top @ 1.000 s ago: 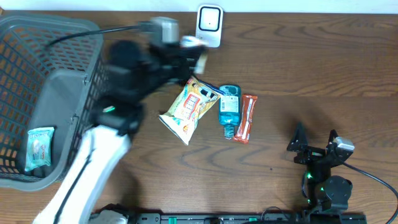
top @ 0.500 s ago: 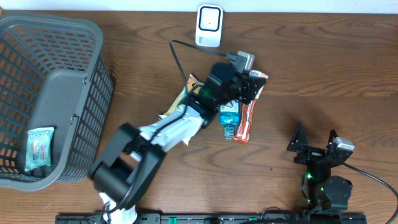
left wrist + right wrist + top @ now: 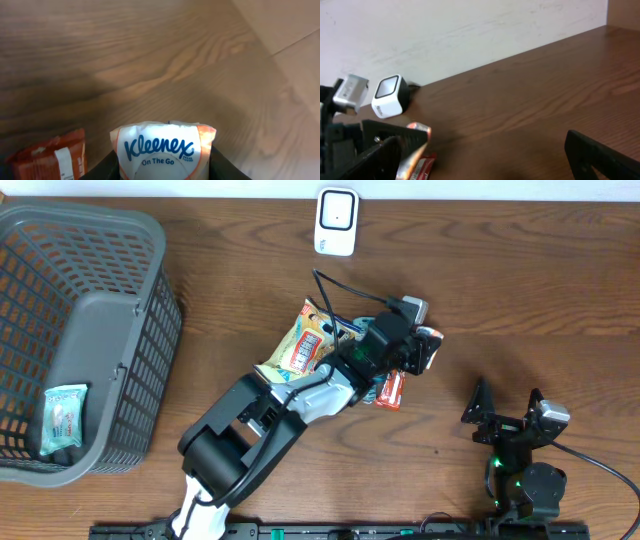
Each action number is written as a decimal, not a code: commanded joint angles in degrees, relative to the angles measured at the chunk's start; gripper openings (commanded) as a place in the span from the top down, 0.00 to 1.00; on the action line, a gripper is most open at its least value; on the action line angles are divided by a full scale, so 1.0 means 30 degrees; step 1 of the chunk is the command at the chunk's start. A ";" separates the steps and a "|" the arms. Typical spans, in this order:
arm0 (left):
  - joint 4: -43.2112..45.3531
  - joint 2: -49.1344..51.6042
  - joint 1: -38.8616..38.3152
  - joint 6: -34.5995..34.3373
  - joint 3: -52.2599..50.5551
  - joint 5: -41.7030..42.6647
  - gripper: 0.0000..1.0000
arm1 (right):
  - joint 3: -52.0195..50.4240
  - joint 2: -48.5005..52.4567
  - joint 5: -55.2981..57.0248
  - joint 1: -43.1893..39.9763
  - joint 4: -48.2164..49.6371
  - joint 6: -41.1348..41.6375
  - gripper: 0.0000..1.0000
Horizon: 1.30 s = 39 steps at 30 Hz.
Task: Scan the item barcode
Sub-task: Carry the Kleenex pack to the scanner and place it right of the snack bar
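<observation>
My left gripper [image 3: 424,350] is shut on a white and orange Kleenex tissue pack [image 3: 163,150], which stands upright between its dark fingers [image 3: 112,169] in the left wrist view. Seen from overhead, the pack [image 3: 429,340] hangs just above the table, right of the snack bag and well below the white barcode scanner [image 3: 337,222] at the far edge. The right wrist view catches the scanner [image 3: 390,96] at the back left and the pack's orange edge [image 3: 416,145]. My right gripper [image 3: 507,410] rests open and holds nothing at the front right.
A yellow snack bag [image 3: 303,346] and a red wrapped bar [image 3: 391,389] lie mid-table by the left arm. A grey basket [image 3: 110,310] on the left holds a pale wipes pack [image 3: 64,418]. A wall rises behind the scanner.
The left arm has swung from near the scanner to the right and toward the front, carrying the tissue pack with it. The right arm has not moved.
</observation>
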 commanded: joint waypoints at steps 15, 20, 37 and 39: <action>-0.0736 0.0845 -0.1107 -0.0233 0.0226 -0.1042 0.50 | -0.0051 -0.0102 0.0007 0.0066 -0.0051 0.0051 0.01; -0.0809 0.0838 -0.0874 -0.0219 0.0233 -0.1049 0.35 | -0.0051 -0.0102 0.0007 0.0066 -0.0051 0.0051 0.01; -0.4852 -0.6703 0.1683 0.6754 0.0233 -0.3606 0.23 | -0.0051 -0.0102 0.0007 0.0066 -0.0051 0.0051 0.01; -0.6105 -0.8415 0.2390 0.7016 0.0233 -0.5202 0.21 | -0.0051 -0.0102 0.0007 0.0066 -0.0051 0.0051 0.01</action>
